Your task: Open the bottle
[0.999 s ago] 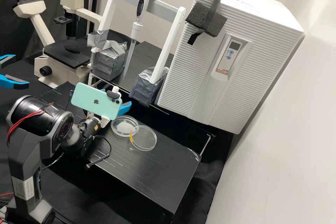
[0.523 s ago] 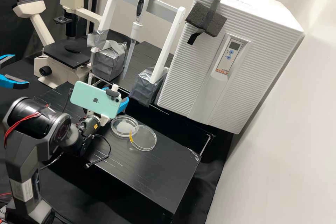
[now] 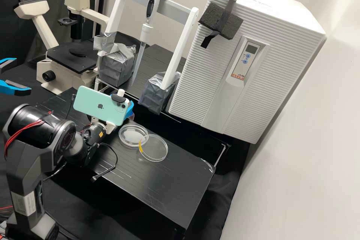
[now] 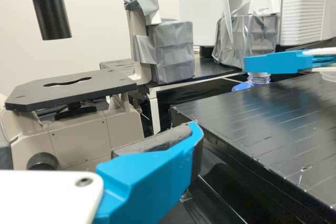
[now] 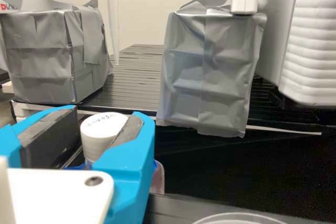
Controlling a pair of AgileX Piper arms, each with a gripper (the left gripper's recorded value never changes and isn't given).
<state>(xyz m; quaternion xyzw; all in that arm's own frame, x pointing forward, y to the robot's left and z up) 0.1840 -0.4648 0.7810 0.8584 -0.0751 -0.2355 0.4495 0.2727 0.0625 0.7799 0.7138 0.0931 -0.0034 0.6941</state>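
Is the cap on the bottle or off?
On. The white cap sits atop the bottle, clamped in the right gripper.

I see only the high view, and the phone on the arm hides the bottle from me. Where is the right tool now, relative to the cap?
Observer: In the right wrist view the right tool sits around the white cap, level with it; whether it presses, I cannot tell.
Operator: Where does the bottle stand?
Observer: The left wrist view shows the clear bottle just off the edge of the black platform, on the side of the taped grey block, under that tool.
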